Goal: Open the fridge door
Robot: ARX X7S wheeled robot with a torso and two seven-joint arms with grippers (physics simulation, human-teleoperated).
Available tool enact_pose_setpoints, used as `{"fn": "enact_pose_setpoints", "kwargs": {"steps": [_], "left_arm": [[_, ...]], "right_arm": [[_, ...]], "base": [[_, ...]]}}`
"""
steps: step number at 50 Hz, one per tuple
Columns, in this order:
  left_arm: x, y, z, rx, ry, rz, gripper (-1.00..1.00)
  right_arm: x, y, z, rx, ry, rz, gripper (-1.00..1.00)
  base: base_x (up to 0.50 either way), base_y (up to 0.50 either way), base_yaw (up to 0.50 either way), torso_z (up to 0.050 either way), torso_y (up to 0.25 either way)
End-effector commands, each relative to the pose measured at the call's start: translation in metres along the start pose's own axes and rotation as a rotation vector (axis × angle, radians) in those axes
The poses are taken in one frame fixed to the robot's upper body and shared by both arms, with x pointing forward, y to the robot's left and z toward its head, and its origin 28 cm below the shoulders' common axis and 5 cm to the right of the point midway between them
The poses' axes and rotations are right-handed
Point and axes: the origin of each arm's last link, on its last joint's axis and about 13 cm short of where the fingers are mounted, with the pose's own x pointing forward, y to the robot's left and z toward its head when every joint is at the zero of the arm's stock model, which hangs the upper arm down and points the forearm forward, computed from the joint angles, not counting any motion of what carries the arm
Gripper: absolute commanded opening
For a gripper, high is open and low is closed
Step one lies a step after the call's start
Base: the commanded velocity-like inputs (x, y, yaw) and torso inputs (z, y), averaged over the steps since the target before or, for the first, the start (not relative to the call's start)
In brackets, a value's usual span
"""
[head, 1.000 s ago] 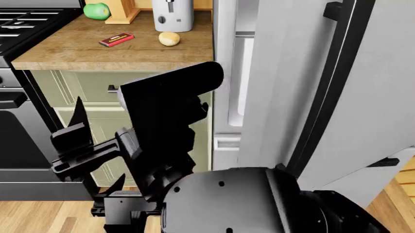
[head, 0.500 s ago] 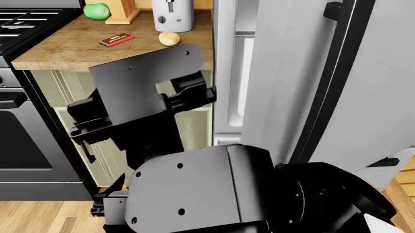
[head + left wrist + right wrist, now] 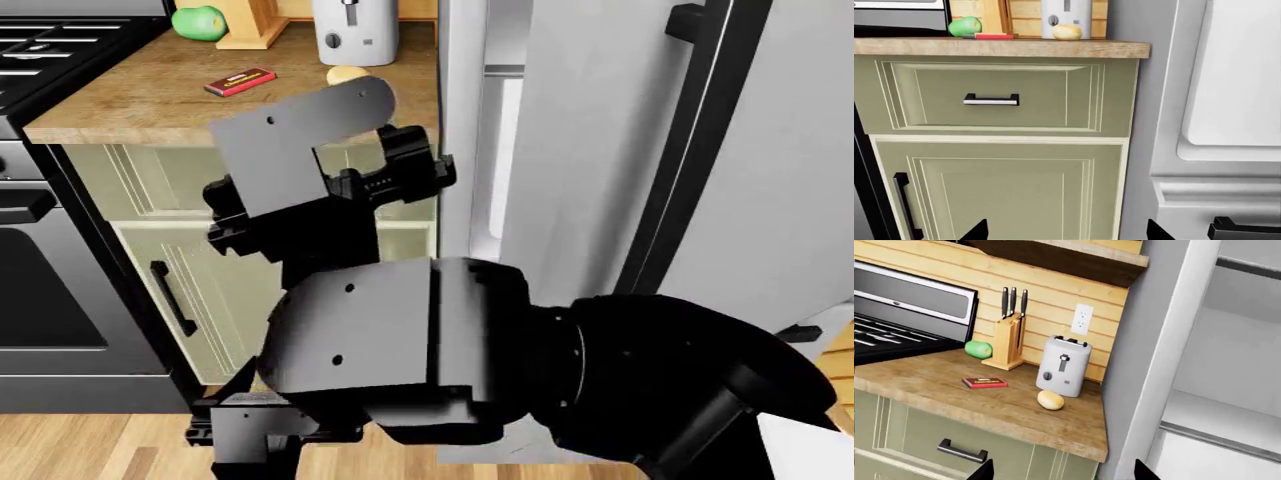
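Judging fridge door (image 3: pixel 787 200) heavy, rigid, slick-faced; best hold on long black bar handle (image 3: pixel 694 150). Left gripper (image 3: pixel 1066 232) and right gripper (image 3: pixel 1062 471) spread, empty.

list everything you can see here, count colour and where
fridge door: 1, pale grey-white with long black bar handle, swung open at the right
fridge interior: 1, white, exposed beside the counter
counter: 1, wood, left of fridge
toaster: 1, silver, at the back wall
potato: 1, tan, in front of toaster
apple: 1, green, beside knife block
knife block: 1, wood, three dark handles
red packet: 1, flat on counter
cabinet: 1, green, drawer above door
stove: 1, black, far left
left gripper: open, empty
right gripper: open, empty
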Motion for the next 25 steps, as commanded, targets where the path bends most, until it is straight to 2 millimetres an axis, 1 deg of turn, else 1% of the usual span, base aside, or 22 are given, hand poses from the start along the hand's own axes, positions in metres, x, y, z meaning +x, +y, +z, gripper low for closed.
{"fn": "enact_pose_setpoints", "kwargs": {"steps": [1, 15, 25], "left_arm": [[0.0, 0.0, 0.0, -0.002, 0.0, 0.001, 1.0], [0.0, 0.0, 0.001, -0.006, -0.001, 0.0, 1.0], [0.0, 0.0, 0.001, -0.009, -0.003, 0.001, 1.0]], "right_arm": [[0.027, -0.007, -0.013, -0.072, 0.033, -0.067, 1.0], [0.044, -0.008, -0.023, -0.138, 0.073, -0.098, 1.0], [0.049, -0.009, -0.032, -0.181, 0.115, -0.141, 1.0]], "base": [[0.0, 0.0, 0.0, 0.0, 0.0], [0.0, 0.0, 0.0, 0.0, 0.0], [0.0, 0.0, 0.0, 0.0, 0.0]]}}
